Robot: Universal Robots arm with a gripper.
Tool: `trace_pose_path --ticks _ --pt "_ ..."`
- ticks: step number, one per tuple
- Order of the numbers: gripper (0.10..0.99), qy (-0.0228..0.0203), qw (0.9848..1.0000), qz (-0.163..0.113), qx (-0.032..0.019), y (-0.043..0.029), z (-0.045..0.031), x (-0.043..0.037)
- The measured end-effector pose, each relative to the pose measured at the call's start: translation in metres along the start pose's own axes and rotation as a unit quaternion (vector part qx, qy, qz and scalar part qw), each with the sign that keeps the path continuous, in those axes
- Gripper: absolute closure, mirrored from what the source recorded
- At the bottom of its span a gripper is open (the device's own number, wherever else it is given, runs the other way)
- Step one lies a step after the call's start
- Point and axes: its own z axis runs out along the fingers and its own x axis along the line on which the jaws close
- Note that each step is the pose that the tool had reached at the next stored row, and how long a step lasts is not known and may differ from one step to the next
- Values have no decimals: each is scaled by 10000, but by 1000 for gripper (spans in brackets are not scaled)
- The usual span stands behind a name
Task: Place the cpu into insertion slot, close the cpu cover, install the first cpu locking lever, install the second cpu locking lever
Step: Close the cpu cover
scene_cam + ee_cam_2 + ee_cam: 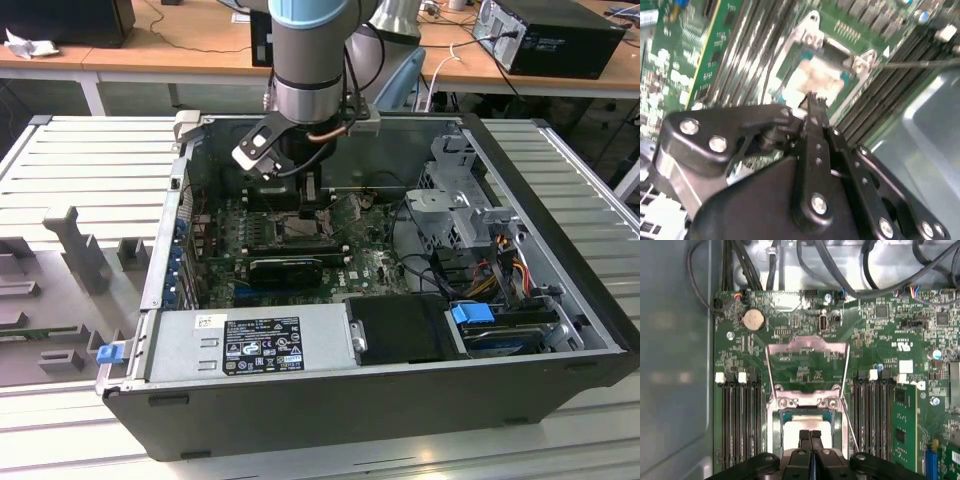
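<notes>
Keep the gripper, fingertips closed together on nothing, from bearing hard or off-centre on the cpu seated in the insertion slot beside the swung-open cpu cover, to avoid a probable tilted chip or jammed cover.

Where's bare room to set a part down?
Ribbed table beside the case: exterior view's left, behind the grey fixtures, and its right. Crowded: insertion slot under the gripper, memory slots flanking it, cables by the drive cage.
</notes>
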Motion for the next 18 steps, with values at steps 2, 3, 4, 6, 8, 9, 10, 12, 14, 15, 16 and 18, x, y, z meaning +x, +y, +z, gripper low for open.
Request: trace_pose_path --ticks 2,3,4,6,8,9,10,12,14,15,16,18 --pt "980 0 10000 0 0 24 2 -1" --pt "980 1 10000 -1 0 28 3 -1" --pt "980 0 10000 0 0 29 3 -1" --pt "980 1 10000 0 0 32 -56 1" --pt "980 1 10000 0 0 35 -114 2" --pt "980 1 10000 0 0 35 -128 3" --pt "980 0 10000 0 0 36 -146 3" --pt "980 1 10000 0 0 39 -200 5" --pt "980 1 10000 0 0 42 -268 6" --pt "980 1 10000 0 0 43 -295 7" --pt "980 1 10000 0 0 45 -322 8" --pt "980 1 10000 0 0 48 -384 9"
